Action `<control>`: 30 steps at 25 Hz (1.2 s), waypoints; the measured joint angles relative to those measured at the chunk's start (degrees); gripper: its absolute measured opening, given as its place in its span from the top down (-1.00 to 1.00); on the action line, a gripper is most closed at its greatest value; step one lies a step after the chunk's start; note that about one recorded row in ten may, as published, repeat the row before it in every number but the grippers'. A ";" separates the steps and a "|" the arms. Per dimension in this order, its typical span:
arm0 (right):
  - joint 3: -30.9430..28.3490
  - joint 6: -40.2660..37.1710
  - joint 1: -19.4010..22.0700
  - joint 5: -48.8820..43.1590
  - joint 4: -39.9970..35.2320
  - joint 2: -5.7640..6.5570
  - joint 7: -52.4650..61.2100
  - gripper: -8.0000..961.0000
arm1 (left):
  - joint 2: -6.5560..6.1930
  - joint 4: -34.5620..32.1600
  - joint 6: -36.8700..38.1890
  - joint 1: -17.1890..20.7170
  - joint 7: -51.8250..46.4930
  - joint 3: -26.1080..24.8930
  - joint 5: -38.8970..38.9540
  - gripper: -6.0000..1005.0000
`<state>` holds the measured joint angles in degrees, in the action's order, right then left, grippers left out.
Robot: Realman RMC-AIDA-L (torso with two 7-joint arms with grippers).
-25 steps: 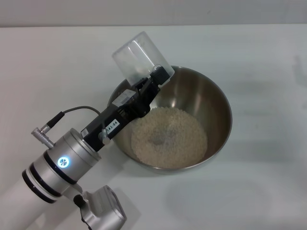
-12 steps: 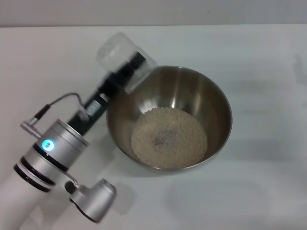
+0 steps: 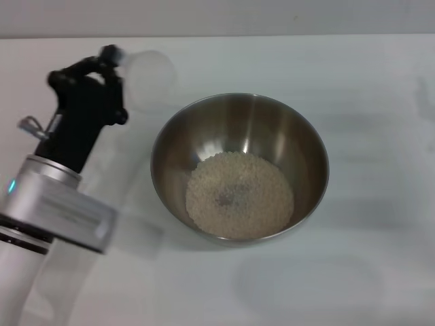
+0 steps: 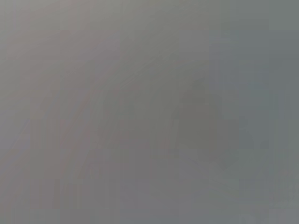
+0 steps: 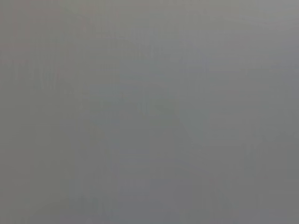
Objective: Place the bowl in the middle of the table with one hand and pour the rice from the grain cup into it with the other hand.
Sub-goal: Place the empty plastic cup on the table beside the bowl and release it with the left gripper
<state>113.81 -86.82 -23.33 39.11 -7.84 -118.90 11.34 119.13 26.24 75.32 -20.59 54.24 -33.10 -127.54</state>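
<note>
The steel bowl [image 3: 275, 129] stands on the white table [image 3: 367, 272] near the middle in the head view. A heap of pale rice [image 3: 239, 193] lies in its bottom. My left gripper [image 3: 114, 60] is to the left of the bowl, above the table, and is shut on the translucent grain cup [image 3: 148, 76]. The cup is smeared by motion and looks empty. It is clear of the bowl's rim. My right gripper is out of view. Both wrist views show only flat grey.
My left arm's silver forearm [image 3: 58, 197] fills the near left of the head view. A pale wall edge [image 3: 217, 17] runs along the table's far side.
My left gripper has swung the cup left and away from above the bowl's rim. The arm has drawn back to the left. The bowl and rice have not moved.
</note>
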 joint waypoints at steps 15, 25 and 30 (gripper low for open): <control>0.00 -0.22 0.22 -0.03 -0.25 -0.10 0.07 -0.26 | -0.16 -4.33 -17.37 -0.85 -35.66 -7.40 8.05 0.87; 0.00 -0.93 0.32 -0.40 -0.41 -0.10 0.08 -0.26 | -0.02 -5.72 -19.23 -1.38 -36.00 -7.53 8.20 0.86; 0.01 -0.92 0.31 -0.43 -0.42 -0.10 0.09 -0.26 | 0.00 -5.90 -19.88 -1.21 -36.12 -7.51 8.24 0.86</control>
<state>113.82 -87.74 -23.03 38.68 -8.27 -119.00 11.43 119.12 20.34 55.45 -21.81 18.12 -40.60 -119.30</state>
